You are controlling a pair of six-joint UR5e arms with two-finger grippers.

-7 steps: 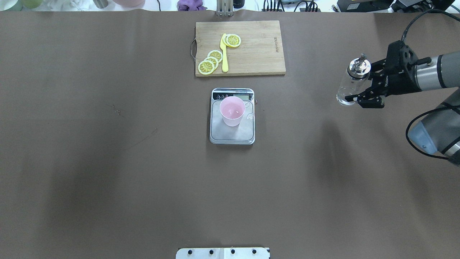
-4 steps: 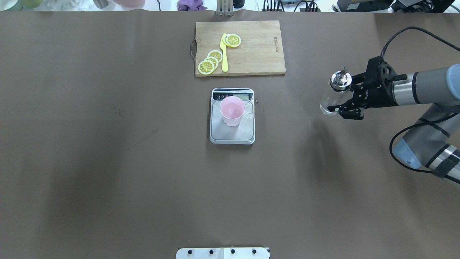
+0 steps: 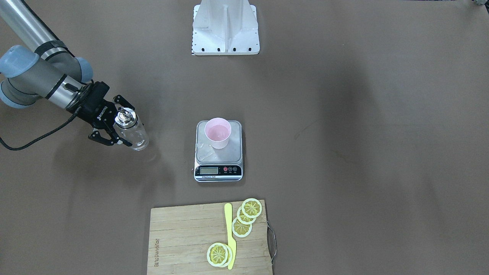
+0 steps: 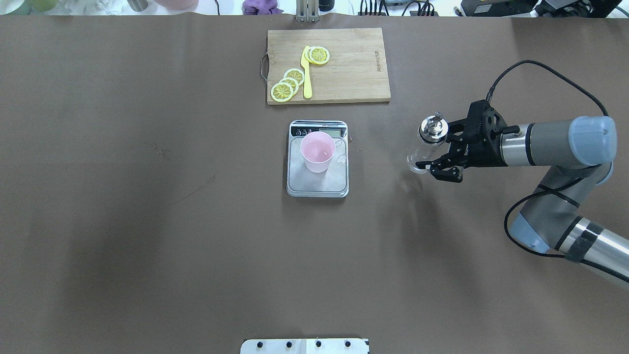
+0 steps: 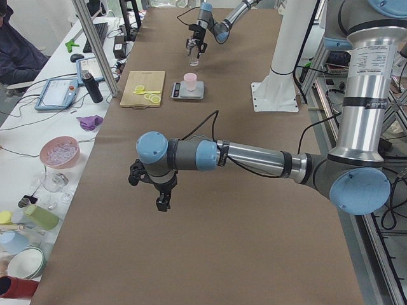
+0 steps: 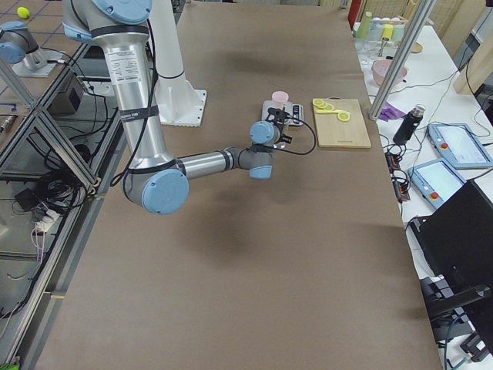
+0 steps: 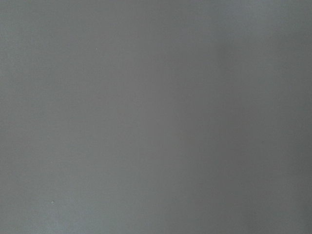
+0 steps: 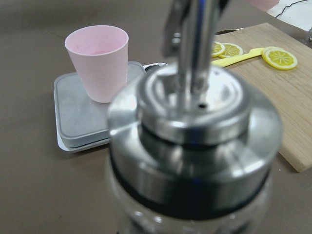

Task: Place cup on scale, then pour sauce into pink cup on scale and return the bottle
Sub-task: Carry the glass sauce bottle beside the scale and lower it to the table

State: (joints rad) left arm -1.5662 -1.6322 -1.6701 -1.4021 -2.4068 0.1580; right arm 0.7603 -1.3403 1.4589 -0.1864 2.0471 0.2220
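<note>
The right end effector [image 4: 435,151] grasps the bottle [image 4: 428,140], well apart from the cup [image 4: 318,151] on the scale [image 4: 317,186]; the left end effector [image 5: 154,190] cannot be judged.

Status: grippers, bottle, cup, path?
Right gripper shut on clear glass bottle with metal pourer cap. Left gripper far off, state unclear. Pale pink plastic cup on silver digital scale. Nothing between bottle and cup.

A brown-covered bench [image 4: 147,221] fills the middle of the room, with soft shadows lying across it. Beside it runs a white side table [image 5: 25,184] crowded with a pink bowl [image 5: 59,152], cups, cables and tablets [image 6: 460,146]. Aluminium posts [image 5: 95,51] rise along its edge. Orange floor tiles [image 6: 45,23] show beyond the frame.
</note>
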